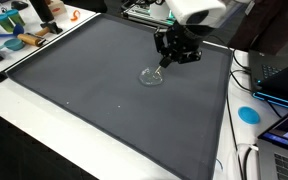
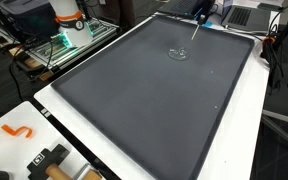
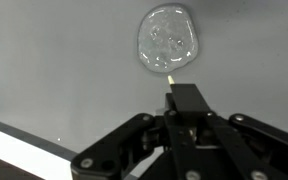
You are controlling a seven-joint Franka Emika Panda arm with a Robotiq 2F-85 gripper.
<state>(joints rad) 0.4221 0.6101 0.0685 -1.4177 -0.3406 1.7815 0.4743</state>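
While your pincer [image 1: 171, 52] hangs over the grey mat [image 1: 84, 95], its fingers are pressed together on a pale slender tool [image 3: 187, 100], pinching it at its upper end. In both exterior views the tool slants down from the pincer towards the mat. The wrist view shows its pale tip at the rim of a clear round disc [image 3: 169, 40]; you cannot tell whether it is touching or just short of it. This disc lies flat on the mat, well in from every border and nearer the mat's edge on the robot's side. Off the mat, on the white bench [image 1: 24, 130], a blue circle [image 1: 248, 113] lies just beside the mat's edge.
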